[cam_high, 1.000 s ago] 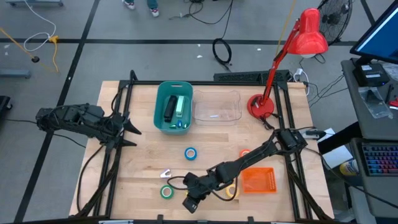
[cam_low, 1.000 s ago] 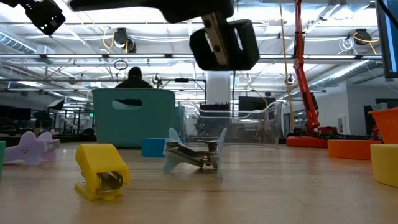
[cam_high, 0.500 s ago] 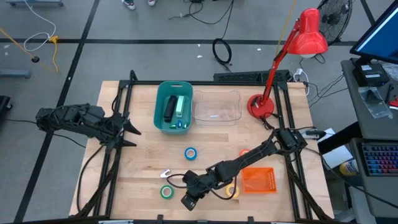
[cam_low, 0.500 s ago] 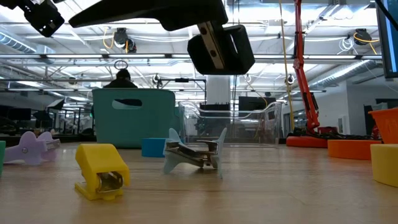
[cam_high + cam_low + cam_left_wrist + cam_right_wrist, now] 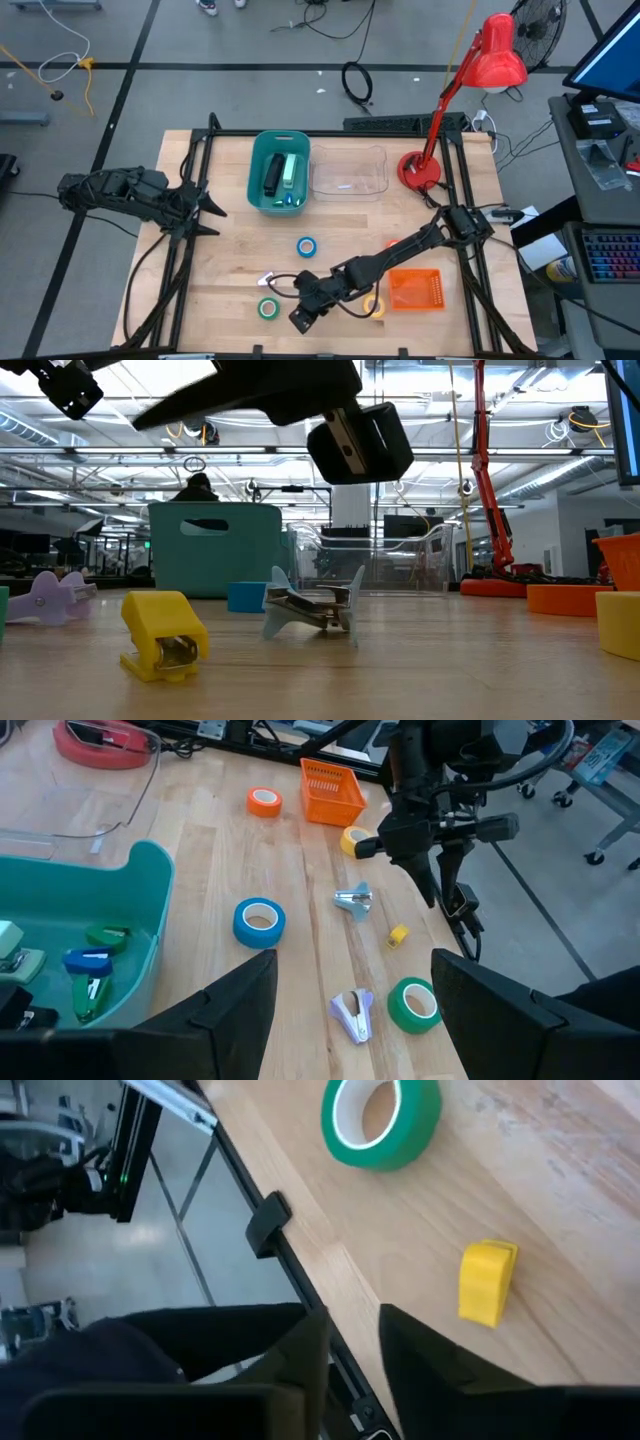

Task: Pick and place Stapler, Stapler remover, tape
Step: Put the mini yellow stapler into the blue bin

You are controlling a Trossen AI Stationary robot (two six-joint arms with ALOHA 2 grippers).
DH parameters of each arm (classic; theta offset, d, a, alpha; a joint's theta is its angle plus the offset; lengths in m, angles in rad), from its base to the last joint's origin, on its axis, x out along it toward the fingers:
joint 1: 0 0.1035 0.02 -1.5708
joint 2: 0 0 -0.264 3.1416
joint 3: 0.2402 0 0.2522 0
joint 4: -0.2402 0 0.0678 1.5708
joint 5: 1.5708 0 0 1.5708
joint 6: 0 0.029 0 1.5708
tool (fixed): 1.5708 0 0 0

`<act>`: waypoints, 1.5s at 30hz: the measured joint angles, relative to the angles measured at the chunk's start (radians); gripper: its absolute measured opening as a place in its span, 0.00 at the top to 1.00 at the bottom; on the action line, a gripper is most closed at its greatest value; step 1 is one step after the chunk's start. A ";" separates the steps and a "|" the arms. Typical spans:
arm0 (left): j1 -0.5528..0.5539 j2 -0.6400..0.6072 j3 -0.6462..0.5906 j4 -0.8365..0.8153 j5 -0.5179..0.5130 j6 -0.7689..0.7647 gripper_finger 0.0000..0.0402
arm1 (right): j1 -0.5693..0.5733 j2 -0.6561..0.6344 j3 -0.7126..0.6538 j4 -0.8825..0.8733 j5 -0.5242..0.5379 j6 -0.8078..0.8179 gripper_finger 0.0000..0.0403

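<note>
The right hand (image 5: 298, 320) hangs in the air over the near edge of the tabletop (image 5: 225, 270), its fingers (image 5: 438, 1360) parted by a narrow gap and pinching nothing. Below it on the wood lie the green tape (image 5: 380, 1115) and, near it, a small yellow remover (image 5: 487, 1282), both untouched.

The left hand (image 5: 216, 221) waits above the tabletop's left side, fingers spread wide and empty.

From the left wrist view, the blue tape (image 5: 259, 921) lies flat near the teal bin (image 5: 150, 880). The orange tape (image 5: 264, 802) sits farther off, near the orange basket (image 5: 333, 790), and the yellow tape (image 5: 353, 840) lies just beside that basket. A pale blue remover (image 5: 353, 900) stands between the blue and yellow rolls. A purple remover (image 5: 354, 1013) lies just beside the green roll.

Seen from above, a dark stapler (image 5: 272, 176) and a green one (image 5: 291, 172) lie inside the bin. The bin stands at the far side of the tabletop beside a clear tub (image 5: 350, 172). A red lamp (image 5: 495, 55) rises from its base at the far right corner.

At table level, the yellow, pale blue and purple removers all rest on the wood apart from one another, with the right hand well above them.
</note>
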State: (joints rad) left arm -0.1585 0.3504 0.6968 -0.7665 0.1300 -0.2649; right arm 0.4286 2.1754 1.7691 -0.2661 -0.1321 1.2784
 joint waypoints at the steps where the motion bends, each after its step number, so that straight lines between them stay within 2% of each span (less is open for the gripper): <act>1: 0.000 0.000 0.000 0.000 0.000 -0.001 0.34 | 0.000 0.000 0.000 0.000 0.000 0.012 0.76; 5: 0.000 0.000 0.000 0.000 0.000 -0.002 0.34 | 0.000 0.000 0.000 -0.001 0.000 0.034 0.64; 7: 0.000 0.000 0.000 0.000 0.000 -0.002 0.34 | 0.000 0.000 0.000 -0.001 0.001 -0.028 0.59; 11: 0.000 0.000 0.000 0.000 0.000 -0.005 0.34 | 0.000 0.000 0.000 -0.001 0.025 -0.068 0.55; 18: 0.000 0.000 0.000 0.001 0.000 -0.005 0.34 | 0.000 0.003 0.000 0.001 0.049 -0.056 0.56; 25: 0.000 0.001 0.000 0.011 -0.001 0.000 0.34 | 0.000 0.056 0.003 0.021 -0.102 -0.044 0.56; 28: 0.000 0.002 0.000 0.012 -0.001 0.000 0.34 | 0.001 0.070 -0.001 0.002 -0.117 -0.040 0.56; 45: 0.000 0.003 0.000 0.012 -0.001 -0.004 0.34 | -0.016 0.069 0.001 -0.046 -0.047 -0.039 0.56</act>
State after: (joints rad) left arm -0.1585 0.3531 0.6968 -0.7547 0.1291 -0.2687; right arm 0.4131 2.2448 1.7699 -0.3126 -0.1791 1.2396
